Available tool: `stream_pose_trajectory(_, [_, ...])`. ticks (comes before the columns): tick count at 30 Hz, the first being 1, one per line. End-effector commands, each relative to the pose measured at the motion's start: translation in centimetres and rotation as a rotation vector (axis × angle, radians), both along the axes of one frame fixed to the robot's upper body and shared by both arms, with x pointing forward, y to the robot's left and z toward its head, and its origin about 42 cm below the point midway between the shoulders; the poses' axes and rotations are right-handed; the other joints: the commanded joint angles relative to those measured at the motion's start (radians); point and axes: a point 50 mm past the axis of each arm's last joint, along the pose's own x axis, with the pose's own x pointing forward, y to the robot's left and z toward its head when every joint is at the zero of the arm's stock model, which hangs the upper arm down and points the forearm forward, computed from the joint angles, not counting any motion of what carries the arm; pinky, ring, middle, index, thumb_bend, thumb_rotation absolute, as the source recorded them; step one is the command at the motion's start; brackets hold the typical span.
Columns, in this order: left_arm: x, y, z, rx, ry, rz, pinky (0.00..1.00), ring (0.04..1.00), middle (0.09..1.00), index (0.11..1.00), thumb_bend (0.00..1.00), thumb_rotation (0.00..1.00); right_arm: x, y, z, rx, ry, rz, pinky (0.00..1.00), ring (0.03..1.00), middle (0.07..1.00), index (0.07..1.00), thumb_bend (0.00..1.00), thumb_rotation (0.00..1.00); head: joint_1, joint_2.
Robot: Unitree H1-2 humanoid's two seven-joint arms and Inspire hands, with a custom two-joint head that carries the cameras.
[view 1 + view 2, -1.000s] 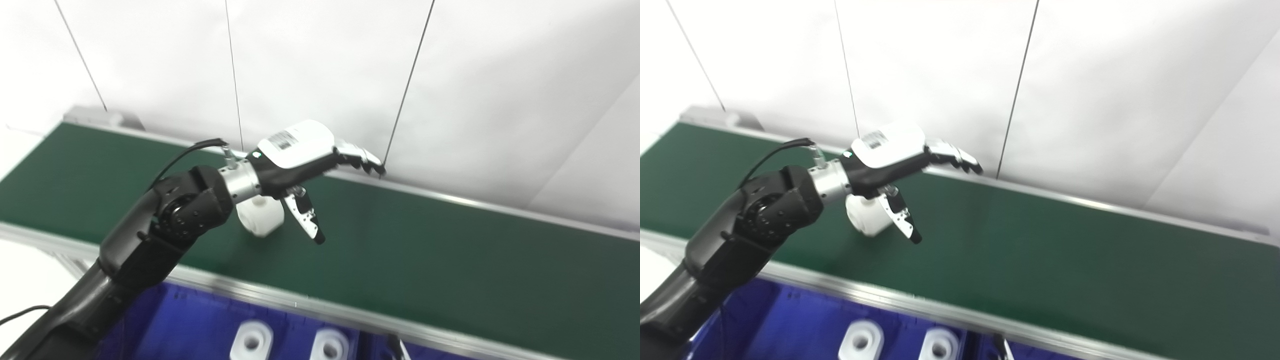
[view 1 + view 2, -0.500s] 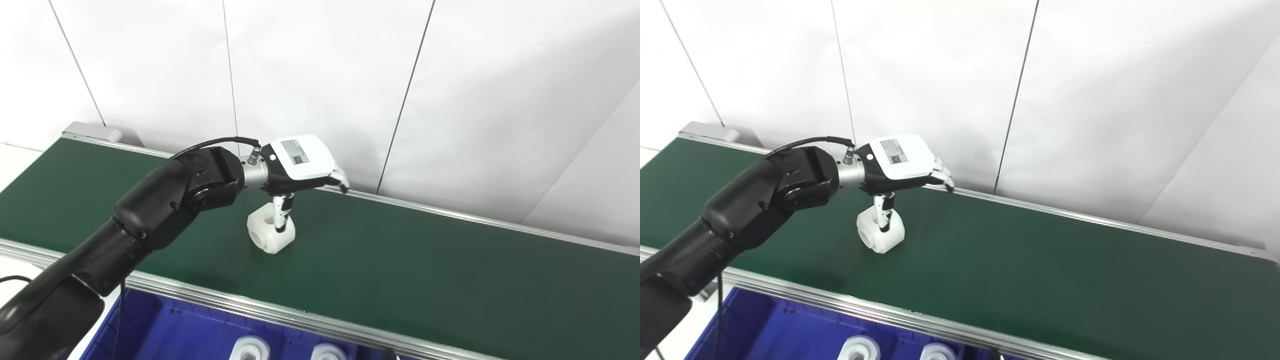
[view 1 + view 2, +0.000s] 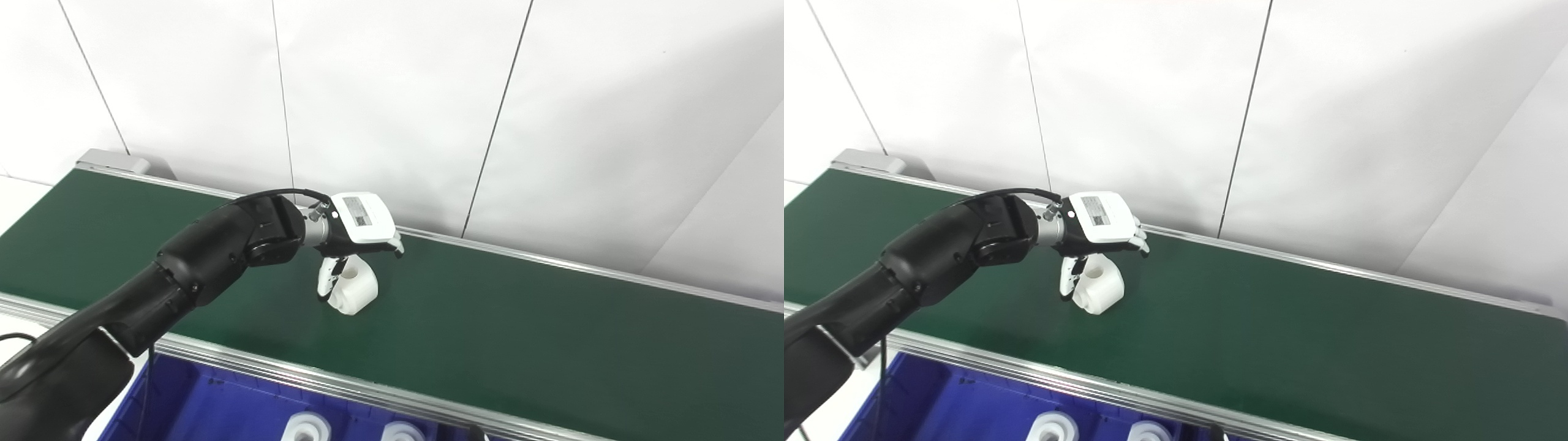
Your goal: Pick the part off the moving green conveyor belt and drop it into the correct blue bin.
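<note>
A white blocky part with a round hole (image 3: 356,288) lies on the green conveyor belt (image 3: 520,324), left of the middle. My left hand (image 3: 361,223) hangs low over it, reaching in from the lower left. The thumb (image 3: 326,283) is down against the part's left side, and the fingers (image 3: 397,246) curl above its far right side. The part rests on the belt between them, and I see no closed hold on it. The same hand (image 3: 1099,220) and part (image 3: 1100,289) show in the right eye view. Only a tip of my right hand shows at the bottom edge of the picture.
A blue bin (image 3: 233,410) stands below the belt's near metal rail (image 3: 367,392), holding two white parts (image 3: 305,427) (image 3: 398,432). White wall panels rise right behind the belt's far rail. The belt runs on bare to the right.
The hand has come down lower over the part and its thumb has swung from the part's front to its left side. The part has travelled a little to the right along the belt.
</note>
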Motion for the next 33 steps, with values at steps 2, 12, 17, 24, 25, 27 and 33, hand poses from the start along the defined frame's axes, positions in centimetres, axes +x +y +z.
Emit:
stream_pose_trajectory(2, [1.2,-0.5,2.0,-0.030,-0.071,0.005,0.86,0.895,0.886,0.852,1.00,0.27,0.1,0.6,1.1,0.041,-0.075,0.000,0.92,0.935,0.987,1.000,0.81,1.00,-0.007,0.007])
stream_pose_trajectory(12, [1.1,-0.6,-2.8,-0.095,-0.019,0.075,0.84,0.887,0.895,0.873,1.00,0.34,-0.1,0.9,1.6,0.051,-0.071,-0.001,0.94,0.934,0.986,1.000,0.83,1.00,-0.023,0.023])
stream_pose_trajectory(17, [0.7,-0.8,-4.3,-0.179,0.003,0.082,0.81,0.865,0.874,0.863,1.00,0.33,-0.2,1.1,1.8,0.054,-0.071,-0.004,0.93,0.931,0.987,1.000,0.81,1.00,-0.032,0.028])
stream_pose_trajectory(24, [0.2,-1.8,-6.7,-0.322,0.041,0.092,0.69,0.731,0.740,0.722,1.00,0.20,-0.3,1.3,2.2,0.054,-0.071,-0.005,0.93,0.939,0.983,1.000,0.79,1.00,-0.042,0.037])
stream_pose_trajectory(25, [0.1,-2.0,-7.0,-0.342,0.046,0.094,0.64,0.683,0.706,0.690,1.00,0.17,-0.3,1.3,2.2,0.054,-0.072,-0.006,0.93,0.939,0.981,1.000,0.79,1.00,-0.044,0.038])
stream_pose_trajectory(27, [-0.1,-2.4,-7.5,-0.390,0.054,0.083,0.60,0.640,0.672,0.661,1.00,0.12,-0.3,1.4,2.3,0.054,-0.071,-0.009,0.93,0.937,0.979,1.000,0.79,1.00,-0.046,0.040])
stream_pose_trajectory(33, [-0.4,-3.3,-8.2,-0.480,0.042,0.043,0.39,0.418,0.493,0.525,0.54,0.00,-0.3,1.5,2.4,0.058,-0.073,-0.011,0.92,0.930,0.978,1.000,0.78,1.00,-0.046,0.044])
